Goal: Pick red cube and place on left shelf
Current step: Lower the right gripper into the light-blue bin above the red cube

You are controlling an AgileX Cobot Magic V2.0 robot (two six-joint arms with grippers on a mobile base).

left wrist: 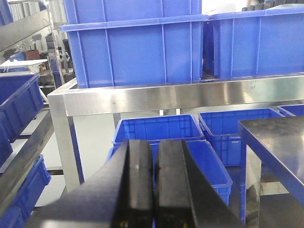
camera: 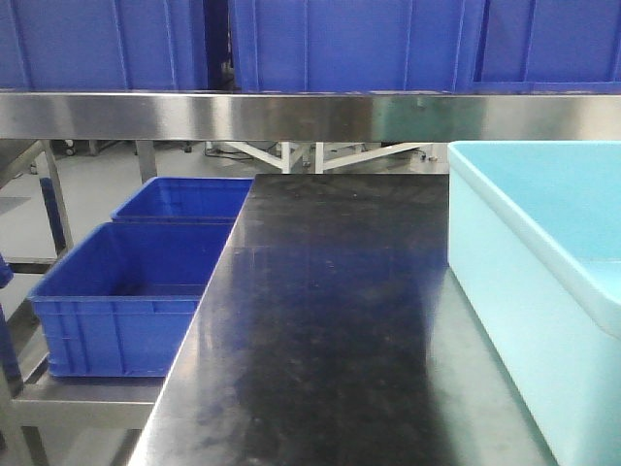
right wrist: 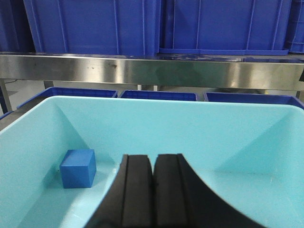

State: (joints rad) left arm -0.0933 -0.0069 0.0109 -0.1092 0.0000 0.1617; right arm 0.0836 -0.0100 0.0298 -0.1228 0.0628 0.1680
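Front view: a pale-blue tub (camera: pixel 495 252) stands on the dark table (camera: pixel 330 320), with blue crates (camera: pixel 131 291) lower, well to the tub's left. Left wrist view: the left gripper (left wrist: pixel 155 149) — jaws pressed together, empty — faces more crates. Right wrist view: the right gripper (right wrist: pixel 153 161), jaws closed and empty, hangs over the tub; a blue cube (right wrist: pixel 78 168) lies inside, by its left wall. The red cube's place cannot be told.

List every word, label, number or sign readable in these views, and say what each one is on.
None: no text can be read in any view.
The blue crates, steel beam, pale tub, black tabletop and blue cube carry no visible print, label or number.
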